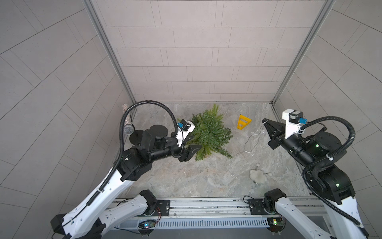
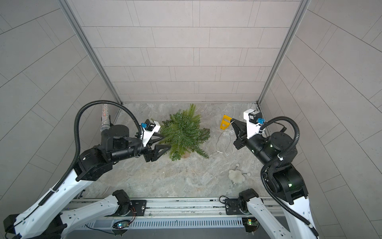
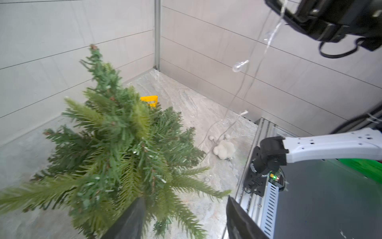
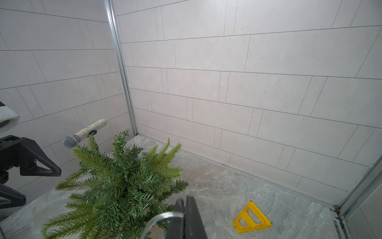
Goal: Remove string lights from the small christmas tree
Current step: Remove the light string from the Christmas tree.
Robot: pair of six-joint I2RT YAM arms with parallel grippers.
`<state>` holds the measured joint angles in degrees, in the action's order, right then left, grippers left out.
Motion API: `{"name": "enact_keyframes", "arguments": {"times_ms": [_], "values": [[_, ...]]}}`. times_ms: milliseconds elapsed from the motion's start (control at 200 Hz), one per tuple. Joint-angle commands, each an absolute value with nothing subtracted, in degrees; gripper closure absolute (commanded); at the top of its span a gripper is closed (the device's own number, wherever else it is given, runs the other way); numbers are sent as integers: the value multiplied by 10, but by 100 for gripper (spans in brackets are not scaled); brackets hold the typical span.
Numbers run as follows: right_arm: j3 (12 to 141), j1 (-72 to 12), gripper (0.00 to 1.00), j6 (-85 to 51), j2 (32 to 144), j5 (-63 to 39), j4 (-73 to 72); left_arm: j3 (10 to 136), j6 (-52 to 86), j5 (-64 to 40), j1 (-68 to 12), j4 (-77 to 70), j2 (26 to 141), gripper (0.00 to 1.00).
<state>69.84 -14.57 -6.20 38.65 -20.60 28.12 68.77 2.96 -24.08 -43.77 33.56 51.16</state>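
Overall, the task appears close to finished. On the marbled counter (image 1: 186,175) the small christmas tree (image 1: 208,132) stands near the middle, toward the back wall. No wire can be made out wound through its branches in any view.

The left tool (image 2: 167,141) is released. Its jaws stand apart at the tree's lower branches, one finger among the needles and one clear of them, grasping nothing that shows. The right tool (image 1: 264,120), well apart from the tree and raised above the counter, is clenched on the string lights (image 3: 238,66). From it the wire hangs down into loose loops on the counter between the tree and the right arm. What seems left is to draw the last length clear of the outer branches, if it touches them at all, and set it down.

Several things are hard to make out:
- **Lowest loop:** in the left wrist view it passes just beside the branch tips facing the right arm. Whether it is caught there or merely lies near cannot be told.
- **Pale flecks on the needles:** these are too small to tell whether they are frosting or bulbs.
- **Tree base and one flank:** the base is mostly hidden under foliage, and the left arm covers one flank of the tree in both top views.
- **Wire:** it is too thin to trace whole, and the pinch point is hidden between the right tool's fingers.
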Motion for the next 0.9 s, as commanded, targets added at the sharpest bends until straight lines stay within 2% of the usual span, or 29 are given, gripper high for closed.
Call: {"name": "enact_keyframes", "arguments": {"times_ms": [0, 530, 896], "values": [[710, -145, 100, -86, 385, -265, 280, 682, 20, -320, -435, 300, 504, 34], [711, -145, 100, -57, 367, -361, 301, 697, 14, -390, -449, 279, 549, 34], [586, -147, 100, -50, 364, -466, 223, 741, 16, -388, -504, 229, 603, 33]]}}
